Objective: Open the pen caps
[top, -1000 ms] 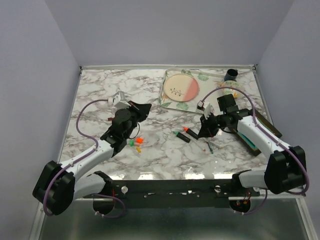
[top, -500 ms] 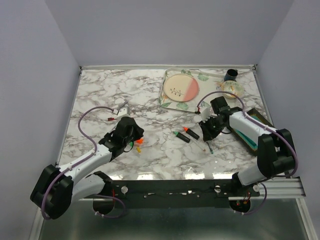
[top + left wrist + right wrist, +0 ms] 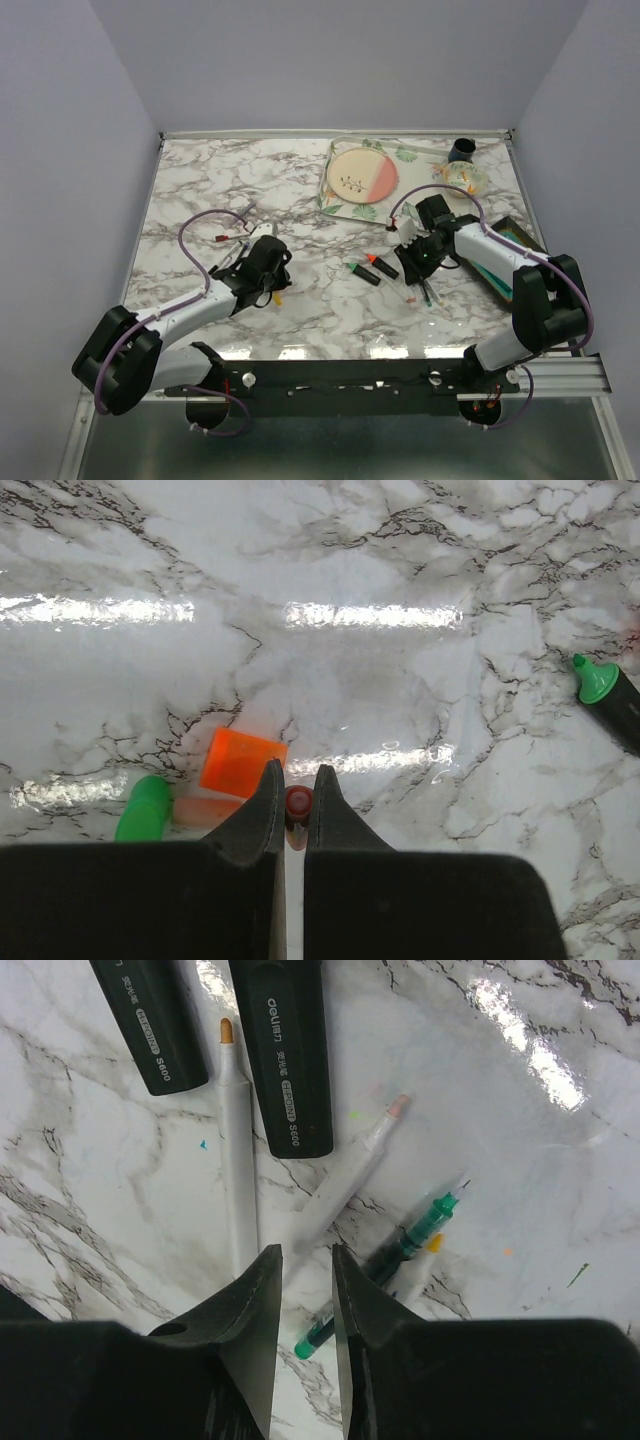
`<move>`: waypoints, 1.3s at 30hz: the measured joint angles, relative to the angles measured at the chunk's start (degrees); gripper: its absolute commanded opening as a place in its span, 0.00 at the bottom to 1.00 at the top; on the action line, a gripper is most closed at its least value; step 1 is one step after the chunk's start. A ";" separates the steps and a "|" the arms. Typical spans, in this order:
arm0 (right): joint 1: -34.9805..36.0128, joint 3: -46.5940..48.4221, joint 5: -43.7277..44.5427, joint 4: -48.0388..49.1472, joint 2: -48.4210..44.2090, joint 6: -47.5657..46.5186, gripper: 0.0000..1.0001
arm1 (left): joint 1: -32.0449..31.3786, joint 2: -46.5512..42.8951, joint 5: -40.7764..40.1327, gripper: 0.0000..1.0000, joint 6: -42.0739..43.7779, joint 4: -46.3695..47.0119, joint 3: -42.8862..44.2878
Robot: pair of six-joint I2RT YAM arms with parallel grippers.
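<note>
- The marble table is glossy and hard, so small plastic will likely skid on it. The widest bare room is in the upper left of the top view. A floral tray sits upper centre-right.
- Two black highlighters lie at the top of the right wrist view, stiff and chunky. Their flat bodies are the sensible hold.
- Two white pens and a thin green pen lie mid-frame with their tips bare. They look light and prone to rolling.
- The right gripper hovers over them, jaws narrowly parted and clamping nothing.
- Loose pen caps sit lower left in the left wrist view: an orange cap, a green cap and a pale pink cap. They are close together, likely featherlight and slick, and best pinched across the sides.
- The left gripper is pinched on a small red cap, just beside the orange one.
</note>
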 measured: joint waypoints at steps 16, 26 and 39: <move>0.02 0.00 -2.38 -0.68 -4.22 -0.70 0.40 | -2.10 7.80 -2.97 0.23 3.28 -3.93 5.35; 0.02 0.00 -2.84 -0.74 -4.24 -0.70 0.41 | -2.16 9.35 -4.68 0.43 4.76 -5.66 6.69; 0.02 0.00 -3.56 -0.90 -4.92 -1.14 0.41 | -0.57 8.37 -5.25 0.71 6.08 -6.93 10.69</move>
